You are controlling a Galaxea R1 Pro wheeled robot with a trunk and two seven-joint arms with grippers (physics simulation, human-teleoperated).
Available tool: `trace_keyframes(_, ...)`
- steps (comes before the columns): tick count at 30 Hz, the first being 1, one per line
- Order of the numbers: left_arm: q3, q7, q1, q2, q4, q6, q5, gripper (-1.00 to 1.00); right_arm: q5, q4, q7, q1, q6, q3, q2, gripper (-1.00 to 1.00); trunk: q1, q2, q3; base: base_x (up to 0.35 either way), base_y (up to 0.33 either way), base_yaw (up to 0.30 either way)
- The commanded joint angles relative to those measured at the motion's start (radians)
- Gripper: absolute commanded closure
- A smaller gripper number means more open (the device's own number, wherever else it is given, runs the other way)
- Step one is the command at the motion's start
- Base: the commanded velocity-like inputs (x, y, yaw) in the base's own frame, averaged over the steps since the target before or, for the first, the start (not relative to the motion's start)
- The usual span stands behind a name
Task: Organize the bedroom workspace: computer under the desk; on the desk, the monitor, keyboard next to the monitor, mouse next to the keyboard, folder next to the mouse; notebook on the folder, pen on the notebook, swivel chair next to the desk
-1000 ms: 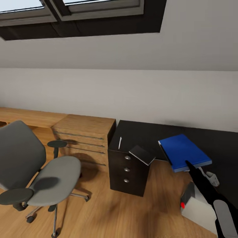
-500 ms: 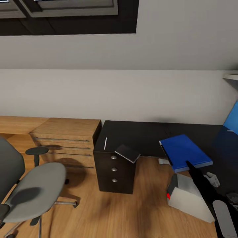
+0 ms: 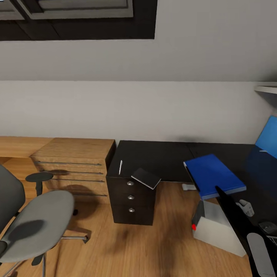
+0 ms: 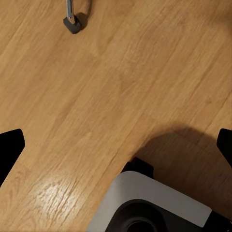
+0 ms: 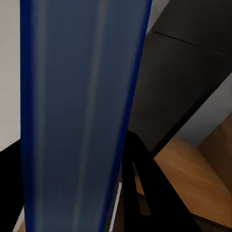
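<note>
My right gripper (image 3: 220, 192) is shut on the near edge of the blue folder (image 3: 212, 174), which hangs level by the front edge of the black desk (image 3: 161, 154). The folder's blue edge (image 5: 82, 106) sits between the dark fingers (image 5: 141, 188) in the right wrist view. On the desk's drawer end lie the white pen (image 3: 120, 167) and the dark notebook (image 3: 146, 178), which overhangs the edge. The grey computer (image 3: 216, 227) stands tilted on the floor under the folder. At the left is the grey swivel chair (image 3: 38, 221). My left gripper (image 4: 116, 147) is open above bare floor.
A wooden dresser (image 3: 73, 159) with bar handles stands left of the desk, against the sloped wall. A blue panel (image 3: 269, 136) leans at the far right. A small dark lump (image 3: 267, 227) lies on the desk's right part. A chair castor (image 4: 75, 21) and my own base (image 4: 150, 203) show on the wood floor.
The head camera has turned right, so the chair, dresser and desk have slid left in the picture. The folder stays in my right gripper at the same spot in view.
</note>
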Motion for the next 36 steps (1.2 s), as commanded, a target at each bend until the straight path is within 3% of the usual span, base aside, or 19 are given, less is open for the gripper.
trace_keyframes(1, -0.007, 0.006, 0.000, 0.001, 0.000, -0.003, 0.005, -1.00, -0.008, 0.000, 0.003, -0.001, 0.008, -0.003, 0.000, 1.00, 0.000, -0.001, -0.001, 0.000, 0.000, 0.000)
trace_keyframes(23, -0.008, 0.006, 0.000, 0.001, 0.000, -0.003, 0.005, -1.00, -0.009, -0.003, 0.034, -0.001, 0.010, -0.005, 0.009, 1.00, 0.000, -0.001, -0.001, 0.000, 0.000, -0.004)
trace_keyframes(36, -0.007, 0.006, 0.000, 0.001, 0.000, -0.005, 0.005, -1.00, -0.008, -0.003, 0.033, -0.001, 0.011, -0.003, 0.008, 1.00, 0.000, -0.001, -0.001, 0.000, 0.000, -0.268)
